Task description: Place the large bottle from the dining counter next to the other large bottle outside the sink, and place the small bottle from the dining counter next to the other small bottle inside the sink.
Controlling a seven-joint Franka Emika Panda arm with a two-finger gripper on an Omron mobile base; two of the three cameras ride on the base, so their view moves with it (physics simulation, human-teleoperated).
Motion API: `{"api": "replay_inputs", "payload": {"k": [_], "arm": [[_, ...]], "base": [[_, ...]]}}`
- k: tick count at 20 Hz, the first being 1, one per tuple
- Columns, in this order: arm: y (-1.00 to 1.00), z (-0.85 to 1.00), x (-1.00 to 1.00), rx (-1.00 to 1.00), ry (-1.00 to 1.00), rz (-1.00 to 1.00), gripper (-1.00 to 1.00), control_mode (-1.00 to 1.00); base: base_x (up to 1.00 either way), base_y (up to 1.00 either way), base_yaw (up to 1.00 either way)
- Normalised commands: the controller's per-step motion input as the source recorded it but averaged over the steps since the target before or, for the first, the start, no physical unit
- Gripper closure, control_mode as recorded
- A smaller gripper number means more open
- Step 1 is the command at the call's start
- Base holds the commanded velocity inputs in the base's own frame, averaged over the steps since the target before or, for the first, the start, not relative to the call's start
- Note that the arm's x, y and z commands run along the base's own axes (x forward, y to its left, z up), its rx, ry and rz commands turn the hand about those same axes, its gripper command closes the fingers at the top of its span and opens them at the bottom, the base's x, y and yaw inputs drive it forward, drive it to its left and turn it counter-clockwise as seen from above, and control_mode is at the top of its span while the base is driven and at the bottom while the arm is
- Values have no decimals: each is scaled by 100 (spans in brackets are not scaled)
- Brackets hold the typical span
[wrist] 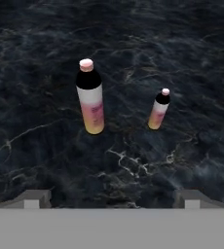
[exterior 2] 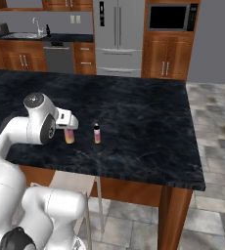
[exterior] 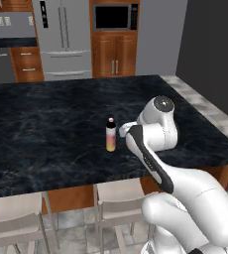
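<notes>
Grey fingertips of the gripper (wrist: 112, 197) stand wide apart, holding and touching nothing, poised above the black marble dining counter (wrist: 46, 160). Just ahead of the gripper and slightly left of its centre line stands the large bottle (wrist: 90, 97), upright, its long axis vertical. Beyond it to the right, well apart, stands the small bottle (wrist: 158, 110), also upright. Judging by this, the large bottle is the nearer target.

Large bottle (wrist: 90, 97) beside small bottle (wrist: 158, 111)
</notes>
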Motion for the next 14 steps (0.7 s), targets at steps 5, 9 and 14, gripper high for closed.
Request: {"api": "replay_inputs", "payload": {"k": [5, 9, 14], "arm": [[18, -14, 46, 2, 0, 0, -100, -100], [20, -9, 42, 4, 0, 0, -100, -100], [25, -8, 38, 2, 0, 0, -100, -100]], "base": [[0, 0, 0], [0, 0, 0], [0, 0, 0]]}}
